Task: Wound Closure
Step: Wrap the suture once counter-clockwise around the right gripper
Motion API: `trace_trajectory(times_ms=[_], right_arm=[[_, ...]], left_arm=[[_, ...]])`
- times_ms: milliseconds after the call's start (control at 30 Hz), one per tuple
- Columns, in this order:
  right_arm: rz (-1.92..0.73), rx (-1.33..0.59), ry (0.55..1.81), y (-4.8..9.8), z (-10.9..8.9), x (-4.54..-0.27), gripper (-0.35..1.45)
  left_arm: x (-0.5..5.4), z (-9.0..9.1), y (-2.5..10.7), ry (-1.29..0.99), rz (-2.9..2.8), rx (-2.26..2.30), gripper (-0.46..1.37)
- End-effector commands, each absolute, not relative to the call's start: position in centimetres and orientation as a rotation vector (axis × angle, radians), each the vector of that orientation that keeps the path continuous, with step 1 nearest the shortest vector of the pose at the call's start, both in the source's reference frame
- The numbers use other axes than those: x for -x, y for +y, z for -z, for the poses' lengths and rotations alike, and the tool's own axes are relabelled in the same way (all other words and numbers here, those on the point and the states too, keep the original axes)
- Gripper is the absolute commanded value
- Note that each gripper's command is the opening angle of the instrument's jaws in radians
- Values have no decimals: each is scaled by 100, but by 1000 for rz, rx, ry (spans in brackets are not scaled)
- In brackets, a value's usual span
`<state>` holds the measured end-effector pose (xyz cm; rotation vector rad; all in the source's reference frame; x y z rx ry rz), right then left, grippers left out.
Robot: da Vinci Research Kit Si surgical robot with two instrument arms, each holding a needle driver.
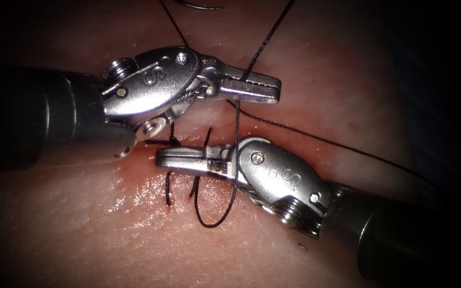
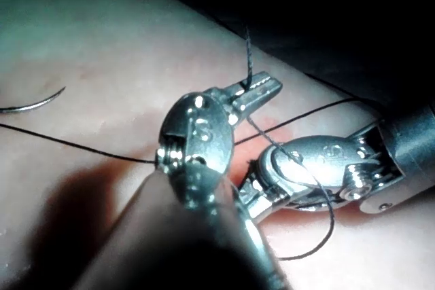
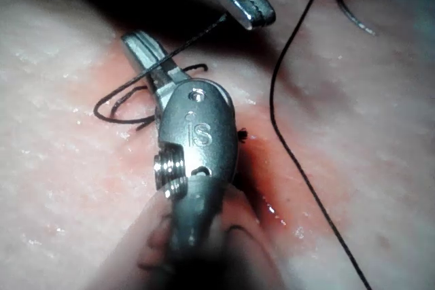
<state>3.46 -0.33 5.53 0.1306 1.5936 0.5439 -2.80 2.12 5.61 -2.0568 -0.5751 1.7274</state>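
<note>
**Both grippers at the cut, thread looped between them**

Endoscope: left gripper (image 1: 265, 88) clenched on the thread (image 1: 316, 140), tip pointing right, just above the cut (image 1: 150, 145). Right gripper (image 1: 174, 158) points left along the cut, thread draped over it; jaws look closed, can't tell on what. Needle (image 1: 204, 7) lies free on the tissue (image 1: 81, 224), well apart, cut off by the frame.

Left wrist: needle (image 2: 34, 104) lies away from both tools.

Right wrist: right gripper (image 3: 139, 44) tip crossed by thread, grip unclear.
</note>
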Motion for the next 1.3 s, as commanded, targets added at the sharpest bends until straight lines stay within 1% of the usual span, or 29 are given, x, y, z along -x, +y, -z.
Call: trace_trajectory(times_ms=[33, 233, 367, 667, 833, 900, 1000, 1300], right_arm=[[-557, -117, 1602, -35, -554, -348, -35], [-590, -82, 1646, -43, -551, -352, -35], [-608, -70, 1675, -46, -548, -349, -35], [-676, -27, 1794, -49, -542, -324, -35], [-727, 1, 1787, -50, -541, -322, -35], [-748, 2, 1779, -51, -541, -322, -25], [-784, 0, 1777, -52, -541, -321, -35], [-917, -54, 1759, -51, -542, -317, -35]], left_arm=[[279, -563, 211, -573, -1733, 2064, -35], [276, -577, 213, -502, -1746, 2089, -35], [274, -589, 212, -493, -1755, 2097, -35], [265, -618, 194, -465, -1738, 2122, -35], [265, -618, 189, -449, -1708, 2138, -35], [265, -617, 188, -445, -1698, 2144, -35], [263, -615, 186, -440, -1697, 2139, -35], [242, -610, 180, -395, -1695, 2114, -35]])
